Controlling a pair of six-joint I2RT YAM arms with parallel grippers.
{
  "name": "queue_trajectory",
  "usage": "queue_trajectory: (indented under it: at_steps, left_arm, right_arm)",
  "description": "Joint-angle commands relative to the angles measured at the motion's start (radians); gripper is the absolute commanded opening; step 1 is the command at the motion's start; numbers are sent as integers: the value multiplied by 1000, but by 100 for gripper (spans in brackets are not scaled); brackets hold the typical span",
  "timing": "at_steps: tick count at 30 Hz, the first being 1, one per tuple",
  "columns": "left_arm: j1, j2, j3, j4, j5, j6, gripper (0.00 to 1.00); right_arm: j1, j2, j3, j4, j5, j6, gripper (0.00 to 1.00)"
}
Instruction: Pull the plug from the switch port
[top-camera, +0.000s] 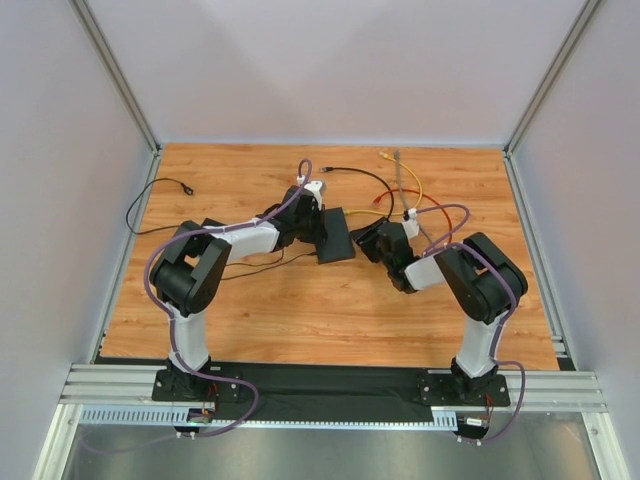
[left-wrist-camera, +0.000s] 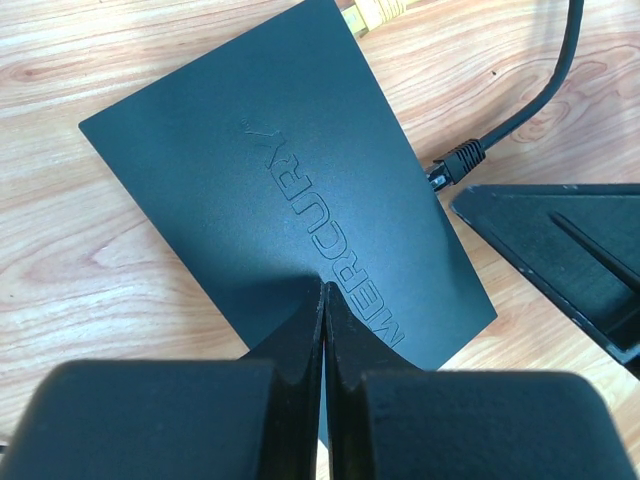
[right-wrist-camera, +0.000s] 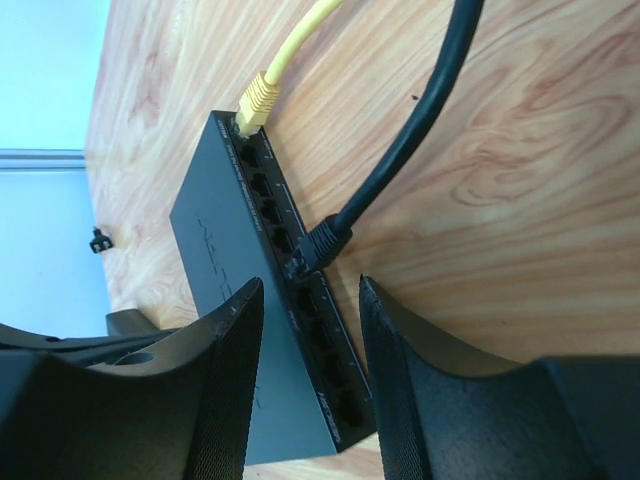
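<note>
The switch (top-camera: 336, 238) is a flat black box lying mid-table; it also shows in the left wrist view (left-wrist-camera: 270, 170) and the right wrist view (right-wrist-camera: 215, 240). A black plug (right-wrist-camera: 320, 243) on a thick black cable sits in a middle socket of its port row, and it also shows in the left wrist view (left-wrist-camera: 455, 162). A yellow plug (right-wrist-camera: 258, 103) sits in the end socket. My left gripper (left-wrist-camera: 323, 287) is shut and empty, its tips pressed on the switch's top. My right gripper (right-wrist-camera: 310, 288) is open, its fingers on either side of the port edge, just short of the black plug.
Yellow, orange, red and grey cables (top-camera: 405, 190) lie at the back right behind the switch. A thin black lead with a small plug (top-camera: 185, 186) lies at the far left. Enclosure walls and aluminium posts ring the wooden table (top-camera: 300, 320).
</note>
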Motion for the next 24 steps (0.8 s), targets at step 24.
queue_trajectory:
  at_steps: [24]
  left_arm:
    - [-4,-21,-6,-34,-22,0,0]
  right_arm:
    - [-12,155,42,-76,-6,259,33]
